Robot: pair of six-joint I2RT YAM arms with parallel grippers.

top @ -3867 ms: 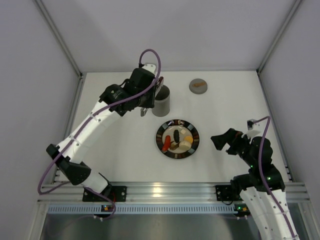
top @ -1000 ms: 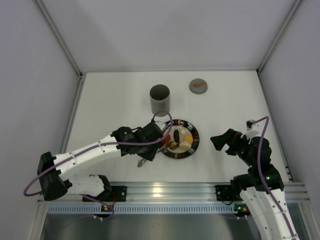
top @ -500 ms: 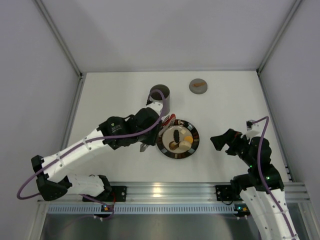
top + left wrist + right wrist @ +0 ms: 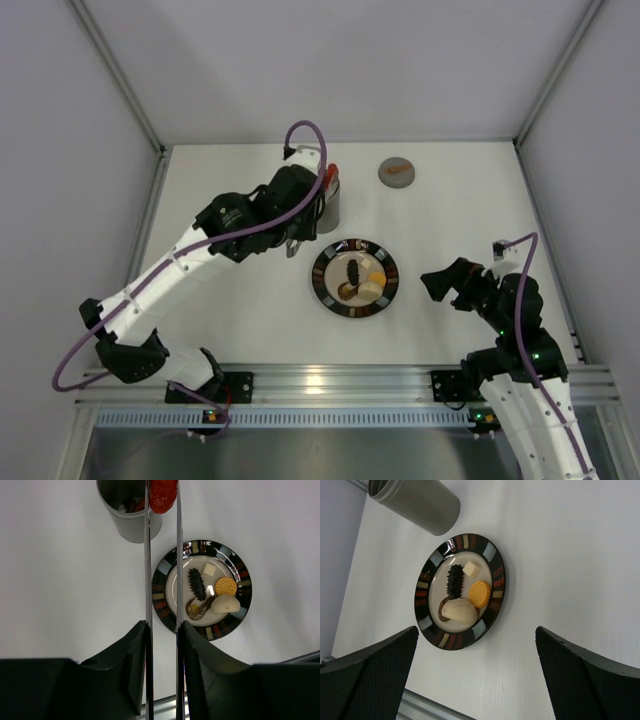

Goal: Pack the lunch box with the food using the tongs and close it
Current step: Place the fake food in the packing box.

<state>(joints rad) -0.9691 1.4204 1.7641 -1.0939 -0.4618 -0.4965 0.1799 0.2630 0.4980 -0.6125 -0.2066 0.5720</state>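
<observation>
Long thin silver metal tongs [image 4: 148,580] sit in your left gripper [image 4: 163,630], its jaws pressed onto both slim arms. The tips pinch a red piece of food [image 4: 163,494] over the rim of the tall dark-grey cylindrical lunch box [image 4: 131,522], which stands on the white worktop [image 4: 60,590]. Just beside it, the dark striped round plate [image 4: 160,597] carries a black ridged piece [image 4: 197,584], an orange cracker [image 4: 226,586], a cream cube [image 4: 210,570] and a pale lump [image 4: 226,603]. Your right gripper [image 4: 476,630] hangs near the plate, jaws spread wide, holding nothing. The flat grey round lid [image 4: 397,171] lies apart.
</observation>
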